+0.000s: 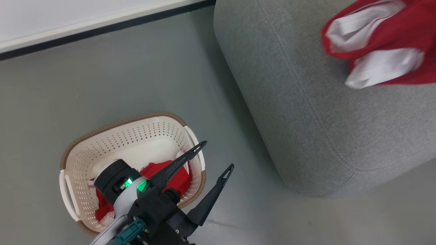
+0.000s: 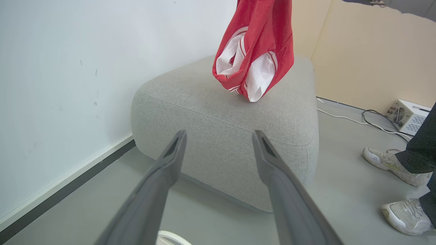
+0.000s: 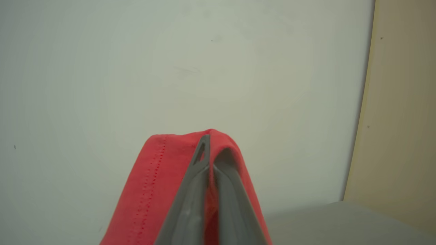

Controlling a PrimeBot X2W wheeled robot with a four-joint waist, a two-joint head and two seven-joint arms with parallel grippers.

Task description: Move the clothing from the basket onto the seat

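while pinched on red clothing [image 2: 259, 41] above the seat [image 2: 221, 115], right gripper [image 3: 210, 149]; left gripper [image 1: 218, 154] wide apart by the basket [image 1: 136, 136]

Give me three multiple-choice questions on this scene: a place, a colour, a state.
1. Where does the basket stand? A on a shelf; B on the floor; C on a table.
2. What colour are the clothes in the basket? A blue; B red; C green.
3. The right gripper is: A open and empty; B resting on the floor; C shut on a garment.
Answers: B, it sits on the floor beside the sofa; B, red fabric lies inside; C, its fingers pinch the garment hanging over the sofa.
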